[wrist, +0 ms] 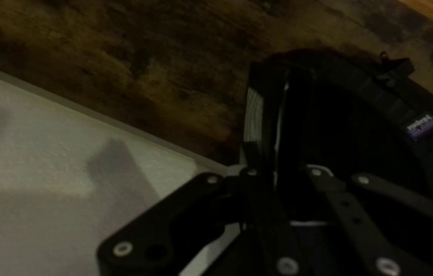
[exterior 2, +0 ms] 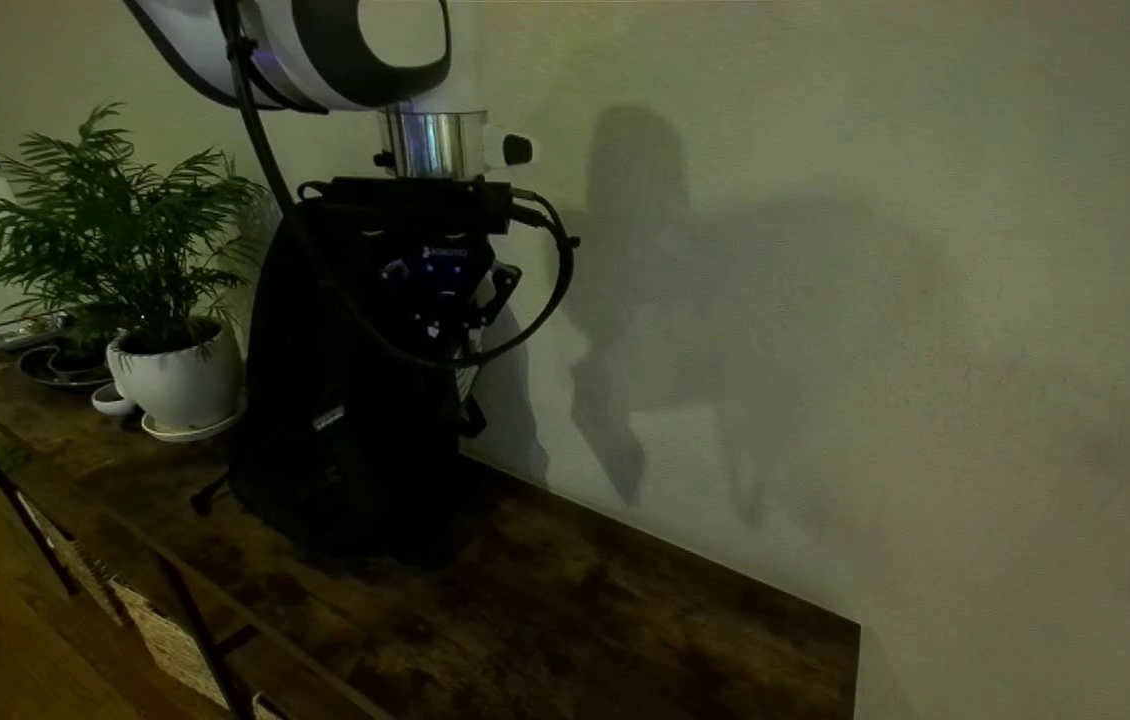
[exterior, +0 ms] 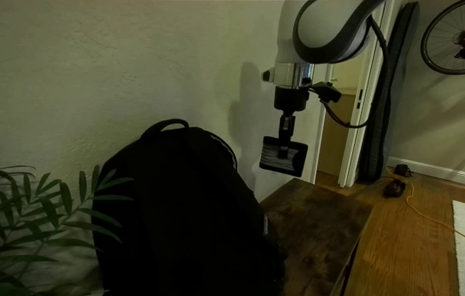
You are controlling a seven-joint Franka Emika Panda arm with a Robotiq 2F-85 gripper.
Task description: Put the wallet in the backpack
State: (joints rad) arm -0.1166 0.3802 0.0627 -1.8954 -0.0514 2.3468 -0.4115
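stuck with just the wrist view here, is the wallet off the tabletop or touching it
Observer: Off it. In an exterior view the wallet hangs from the gripper with its lower edge clear of the tabletop.
Operator: ok and how high is it, can't judge from here
Observer: In an exterior view it shows lower in the picture than the carry loop atop the backpack.
Operator: anything next to the backpack i'm not seeing
Observer: Yes, a palm-like plant in a white pot stands beside it.
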